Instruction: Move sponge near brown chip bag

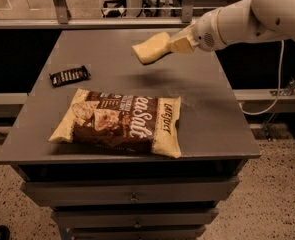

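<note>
The pale yellow sponge (150, 47) hangs in the air above the far middle of the grey table (207, 89), held at its right end by my gripper (173, 43), which is shut on it. The white arm reaches in from the upper right. The brown chip bag (121, 122) lies flat near the table's front edge, its "Sea Salt" script facing up. The sponge is above and behind the bag, apart from it, and casts a shadow on the tabletop between them.
A small black ribbed candy bar wrapper (69, 75) lies at the table's left. The table has drawers (132, 194) below its front edge. A metal rail (87, 21) runs behind the table. A cable (277, 84) hangs at the right.
</note>
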Controlling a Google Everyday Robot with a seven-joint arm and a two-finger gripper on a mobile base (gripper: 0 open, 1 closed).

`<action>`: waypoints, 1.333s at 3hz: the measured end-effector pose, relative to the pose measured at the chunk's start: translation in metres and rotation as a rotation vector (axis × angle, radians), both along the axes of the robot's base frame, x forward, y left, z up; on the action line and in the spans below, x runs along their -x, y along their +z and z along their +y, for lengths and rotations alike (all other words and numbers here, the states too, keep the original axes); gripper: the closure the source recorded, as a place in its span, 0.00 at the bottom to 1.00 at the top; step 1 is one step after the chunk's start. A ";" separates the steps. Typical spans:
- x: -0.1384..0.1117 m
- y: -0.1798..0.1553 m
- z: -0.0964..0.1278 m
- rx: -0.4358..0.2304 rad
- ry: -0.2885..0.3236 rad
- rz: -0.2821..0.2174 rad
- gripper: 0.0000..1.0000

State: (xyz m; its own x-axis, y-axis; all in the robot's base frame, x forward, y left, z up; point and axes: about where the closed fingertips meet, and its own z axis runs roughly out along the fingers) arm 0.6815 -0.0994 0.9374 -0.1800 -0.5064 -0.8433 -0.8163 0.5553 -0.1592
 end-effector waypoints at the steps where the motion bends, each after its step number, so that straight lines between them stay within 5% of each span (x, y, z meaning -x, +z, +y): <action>1: 0.009 -0.019 -0.001 0.073 0.043 0.043 0.84; 4: 0.049 -0.044 0.020 0.190 0.255 0.123 0.05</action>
